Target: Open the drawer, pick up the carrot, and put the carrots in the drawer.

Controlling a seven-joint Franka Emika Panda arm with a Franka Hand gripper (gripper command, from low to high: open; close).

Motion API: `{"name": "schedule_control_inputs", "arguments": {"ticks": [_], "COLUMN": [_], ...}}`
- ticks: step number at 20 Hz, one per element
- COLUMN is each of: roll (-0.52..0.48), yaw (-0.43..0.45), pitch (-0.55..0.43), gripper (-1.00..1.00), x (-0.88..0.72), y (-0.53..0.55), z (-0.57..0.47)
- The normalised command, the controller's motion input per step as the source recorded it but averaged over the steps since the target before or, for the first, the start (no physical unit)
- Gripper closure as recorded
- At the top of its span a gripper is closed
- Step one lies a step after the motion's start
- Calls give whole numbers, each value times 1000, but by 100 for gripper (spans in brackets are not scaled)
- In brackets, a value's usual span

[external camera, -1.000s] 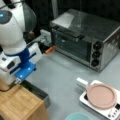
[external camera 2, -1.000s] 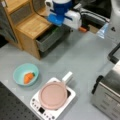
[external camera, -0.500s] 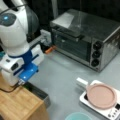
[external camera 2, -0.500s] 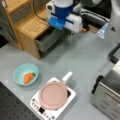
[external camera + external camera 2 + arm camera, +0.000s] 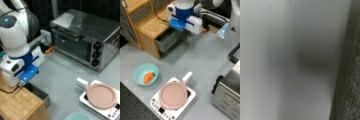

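The drawer [image 5: 168,38] stands pulled partly out of the wooden cabinet [image 5: 150,25], and the tool [image 5: 181,31] sits low at its open end; whether it is clenched or released, I cannot tell. The carrot [image 5: 148,77] lies in a teal bowl [image 5: 138,73] near the table's [image 5: 202,57] edge, well apart from the drawer.

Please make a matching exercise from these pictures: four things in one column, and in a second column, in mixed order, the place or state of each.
Things:
1. carrot
2. drawer
3. pink pan
4. gripper

Places or states:
A. pulled open from the wooden cabinet
B. low over the open drawer, fingertips hidden
C. lying in the teal bowl
D. resting on the white cooker

Pairs: 1-C, 2-A, 3-D, 4-B
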Motion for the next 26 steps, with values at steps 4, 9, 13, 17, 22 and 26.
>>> {"name": "schedule_control_inputs", "arguments": {"ticks": [4,9,13,17,22,26], "roll": [-66,-56,-31,-8,11,35], "yaw": [40,-12,-64,-79,-81,-89], "pitch": [-59,-56,-74,-93,-103,-89], "gripper": [-100,-100,-100,-100,-100,-100], "x": [-176,-211,-197,-149,-112,-100], "y": [268,369,360,241,155,188], "z": [-229,-180,-166,-124,-79,-65]}}
